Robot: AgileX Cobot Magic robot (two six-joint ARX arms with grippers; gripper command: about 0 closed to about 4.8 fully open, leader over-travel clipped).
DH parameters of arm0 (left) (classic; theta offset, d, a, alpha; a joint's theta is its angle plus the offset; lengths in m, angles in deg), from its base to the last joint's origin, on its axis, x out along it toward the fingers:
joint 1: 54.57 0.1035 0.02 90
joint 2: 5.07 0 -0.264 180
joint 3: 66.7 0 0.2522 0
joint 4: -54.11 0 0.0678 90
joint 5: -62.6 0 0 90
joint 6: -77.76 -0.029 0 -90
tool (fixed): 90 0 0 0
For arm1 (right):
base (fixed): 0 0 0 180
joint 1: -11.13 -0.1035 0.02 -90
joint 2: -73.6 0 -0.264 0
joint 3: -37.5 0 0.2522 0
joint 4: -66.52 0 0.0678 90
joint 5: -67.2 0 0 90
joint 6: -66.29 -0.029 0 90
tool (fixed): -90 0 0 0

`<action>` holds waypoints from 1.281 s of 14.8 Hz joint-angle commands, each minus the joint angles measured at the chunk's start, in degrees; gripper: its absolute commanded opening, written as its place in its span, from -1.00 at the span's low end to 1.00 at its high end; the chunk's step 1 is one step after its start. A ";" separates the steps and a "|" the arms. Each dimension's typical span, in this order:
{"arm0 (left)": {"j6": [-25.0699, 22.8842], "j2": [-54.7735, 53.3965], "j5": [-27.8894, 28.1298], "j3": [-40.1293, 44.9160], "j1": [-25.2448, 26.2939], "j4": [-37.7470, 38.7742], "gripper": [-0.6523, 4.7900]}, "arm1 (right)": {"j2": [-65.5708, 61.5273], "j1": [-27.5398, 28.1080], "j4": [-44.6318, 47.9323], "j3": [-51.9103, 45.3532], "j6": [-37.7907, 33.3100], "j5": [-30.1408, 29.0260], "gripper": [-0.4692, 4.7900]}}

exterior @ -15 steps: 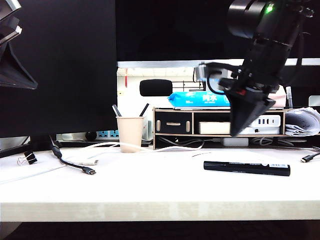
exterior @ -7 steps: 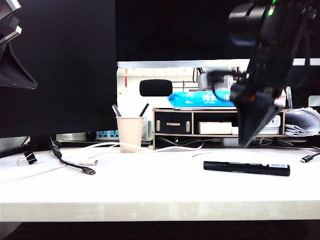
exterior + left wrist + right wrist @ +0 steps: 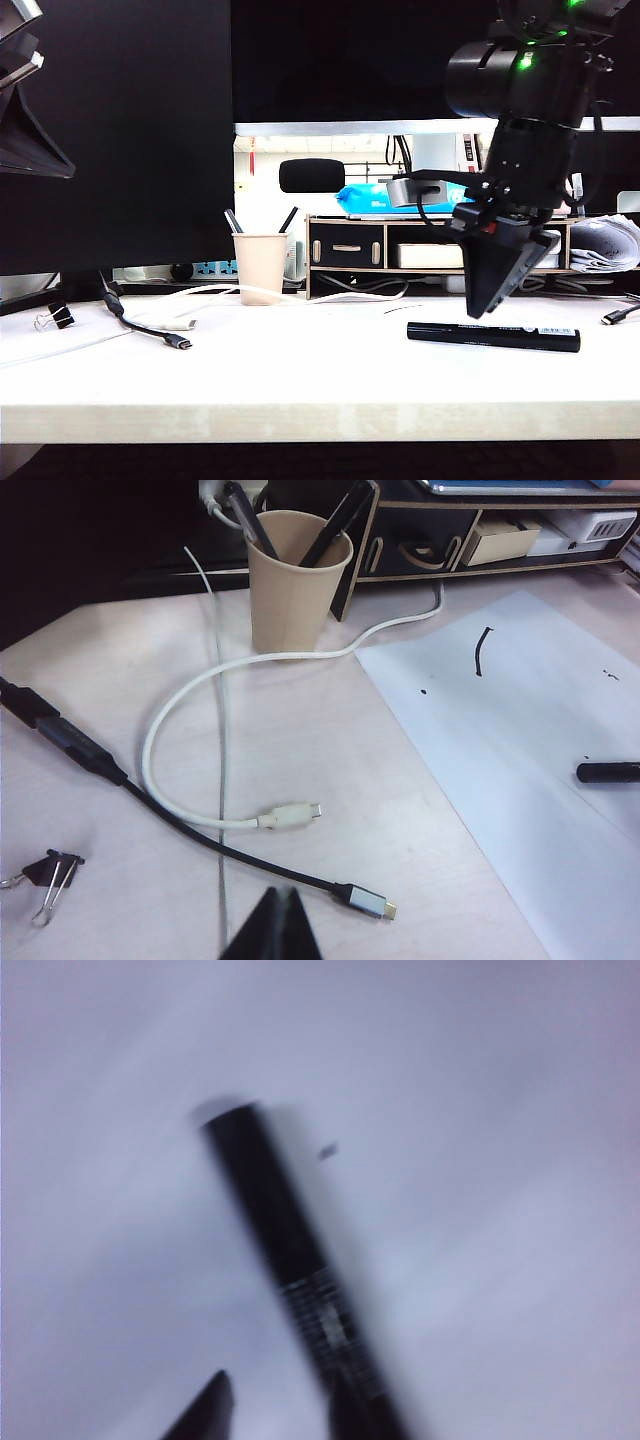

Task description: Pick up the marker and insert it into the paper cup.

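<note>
The marker (image 3: 493,336), long and black with white print, lies flat on the white sheet at the right of the table; it shows blurred in the right wrist view (image 3: 290,1260) and its end shows in the left wrist view (image 3: 610,772). My right gripper (image 3: 480,308) hangs just above the marker's left half, pointing down, open and empty (image 3: 280,1395); one fingertip (image 3: 215,1385) stands clear beside the barrel. The tan paper cup (image 3: 259,266) stands upright at the back left (image 3: 297,580). My left gripper (image 3: 283,900) is shut and empty, hovering over the table in front of the cup.
Two dark pens (image 3: 335,520) stand in the cup. A white cable (image 3: 290,815), a black USB cable (image 3: 150,330) and a binder clip (image 3: 58,316) lie left of centre. A drawer organiser (image 3: 345,245) stands at the back, and a paper sheet (image 3: 500,710) covers the right side.
My right gripper has come down to just over the marker, and its jaws have opened. The left gripper, marker and cup have not moved.
</note>
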 commanded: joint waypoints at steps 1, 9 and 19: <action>-0.02 0.11 -0.42 -0.44 -0.02 -0.74 -0.78 | -0.15 -0.07 3.23 0.17 0.07 0.76 -0.38; -0.04 0.11 -0.39 -0.44 -0.02 -0.74 -0.78 | -1.33 -0.07 3.23 0.15 0.33 0.85 -0.16; -0.04 0.11 -0.42 -0.44 -0.02 -0.72 -0.78 | -2.78 0.70 3.72 0.15 1.38 2.03 -0.17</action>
